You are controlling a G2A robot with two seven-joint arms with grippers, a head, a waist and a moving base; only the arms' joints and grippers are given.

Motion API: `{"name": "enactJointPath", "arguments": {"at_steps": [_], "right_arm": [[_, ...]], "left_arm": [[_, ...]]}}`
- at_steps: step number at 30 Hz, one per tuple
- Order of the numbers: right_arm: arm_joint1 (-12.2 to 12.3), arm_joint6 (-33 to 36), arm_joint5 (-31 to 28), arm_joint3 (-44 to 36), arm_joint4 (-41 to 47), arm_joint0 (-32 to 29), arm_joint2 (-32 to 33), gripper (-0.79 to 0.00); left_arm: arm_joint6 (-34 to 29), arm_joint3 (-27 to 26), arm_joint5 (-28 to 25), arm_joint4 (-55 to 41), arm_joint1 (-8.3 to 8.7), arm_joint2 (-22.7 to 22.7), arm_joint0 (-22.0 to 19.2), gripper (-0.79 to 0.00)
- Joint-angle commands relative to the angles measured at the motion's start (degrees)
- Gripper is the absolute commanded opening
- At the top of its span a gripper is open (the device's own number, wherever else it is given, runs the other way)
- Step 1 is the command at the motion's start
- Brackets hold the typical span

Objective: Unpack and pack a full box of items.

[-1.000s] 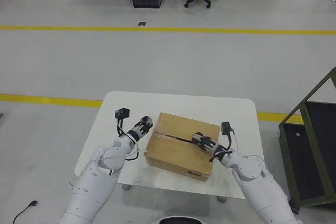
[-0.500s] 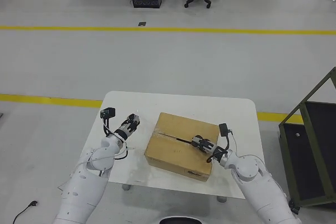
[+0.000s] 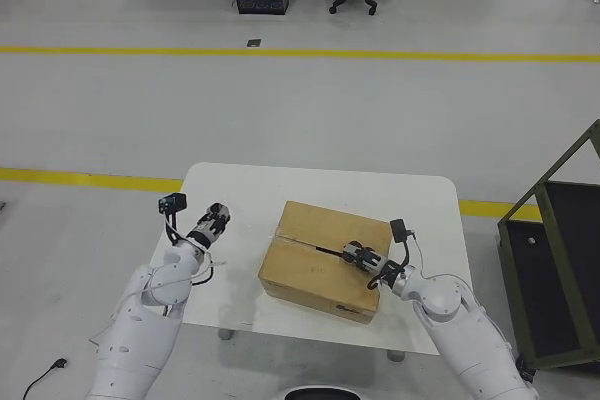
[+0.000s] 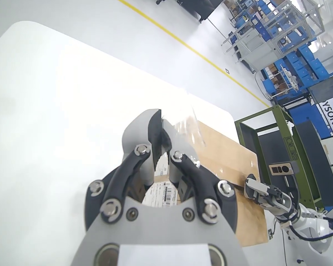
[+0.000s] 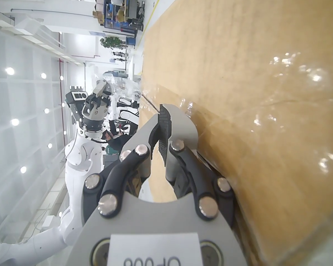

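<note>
A closed brown cardboard box [image 3: 325, 258] sits mid-table, with a seam across its lid and glossy clear tape [image 5: 294, 84] on top. My right gripper [image 3: 352, 253] rests on the lid at the seam, fingers shut [image 5: 163, 123] with nothing visible between them. My left gripper [image 3: 215, 215] hovers over the white table to the left of the box, apart from it. It is shut [image 4: 162, 128] on a strip of clear tape [image 4: 187, 128] that trails from its fingertips. In the left wrist view the box [image 4: 224, 161] lies beyond, with the right gripper [image 4: 255, 188] on it.
The white table [image 3: 240, 190] has bare surface left of and behind the box. A green metal frame cart [image 3: 570, 250] stands on the floor to the right of the table. A printed label [image 4: 162, 192] is on the box's side.
My left gripper has drawn away from the box's left edge, going left over the bare table with the tape strip. The right gripper has stayed on the lid seam.
</note>
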Motion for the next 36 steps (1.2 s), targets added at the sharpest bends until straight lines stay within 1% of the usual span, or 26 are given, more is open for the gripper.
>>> {"name": "enactJointPath", "arguments": {"at_steps": [1, 2, 3, 5, 6, 7, 8, 9, 14, 16, 22, 25, 28, 32, 34, 36], "right_arm": [[0.04, 0.13, 0.03, -0.09, -0.25, 0.07, 0.09, -0.785], [0.07, 0.16, 0.05, -0.09, -0.31, 0.10, 0.21, -0.785], [0.10, 0.23, 0.09, -0.06, -0.46, 0.12, 0.31, -0.785], [0.14, 0.28, 0.17, -0.12, -0.47, 0.10, 0.48, -0.785], [0.16, 0.28, 0.14, -0.20, -0.56, 0.07, 0.53, -0.785], [0.17, 0.30, 0.16, -0.24, -0.63, 0.03, 0.56, -0.785], [0.18, 0.31, 0.24, -0.29, -0.70, 0.01, 0.58, -0.785], [0.18, 0.37, 0.31, -0.32, -0.79, 0.00, 0.58, -0.785], [0.17, 0.53, 0.49, -0.31, -1.06, 0.03, 0.47, -0.785], [0.15, 0.38, 0.59, -0.19, -1.18, 0.04, 0.44, -0.785], [0.18, 0.21, 0.42, 0.52, -1.47, 0.34, 0.65, -0.785], [0.19, 0.15, 0.40, 0.70, -1.71, 0.58, 0.74, -0.785], [0.21, 0.23, 0.30, 0.81, -1.93, 0.92, 0.85, -0.785], [0.21, 0.64, -0.14, 0.50, -2.20, 1.30, 0.82, -0.785], [0.24, 0.77, 0.02, 0.41, -3.24, 1.55, 0.62, -0.785], [0.21, 0.72, 0.21, 0.45, -3.45, 1.68, 0.48, -0.785]], "left_arm": [[-0.95, -0.51, -0.79, 0.40, 0.13, 0.09, 0.74, -0.600], [-1.06, -0.58, -0.90, 0.84, 0.22, -0.07, 1.06, -0.554], [-0.82, -0.40, -0.25, 0.96, 0.28, -0.42, 1.37, -0.545], [-0.31, -0.18, 0.63, 0.47, 0.32, -0.94, 1.71, -0.557], [0.01, -0.13, 0.92, 0.43, 0.33, -1.12, 1.71, -0.551], [0.15, 0.05, 1.06, 0.43, 0.34, -1.20, 1.70, -0.505], [0.17, 0.26, 1.21, 0.32, 0.34, -1.22, 1.59, -0.203], [0.22, 0.52, 1.24, 0.44, 0.34, -1.20, 1.45, -0.003], [-0.20, 2.08, 1.42, 1.01, 0.46, -1.39, 0.62, 0.000], [-1.30, 2.57, 1.80, 2.21, 0.70, -1.82, 0.60, 0.000], [-4.71, 1.50, 2.82, 11.24, 1.95, -3.35, 1.90, 0.000], [-6.02, 0.26, 3.28, 12.91, 2.40, -4.51, 2.78, 0.000], [-6.90, -1.50, 2.91, 17.37, 2.97, -5.16, 3.47, 0.000], [-8.57, -3.83, 1.00, 24.62, 3.75, -5.30, 3.88, 0.000], [-10.19, -5.07, -0.74, 28.40, 4.19, -5.31, 3.91, 0.000], [-11.67, -6.16, -1.33, 32.11, 4.57, -5.43, 3.86, 0.000]]}}
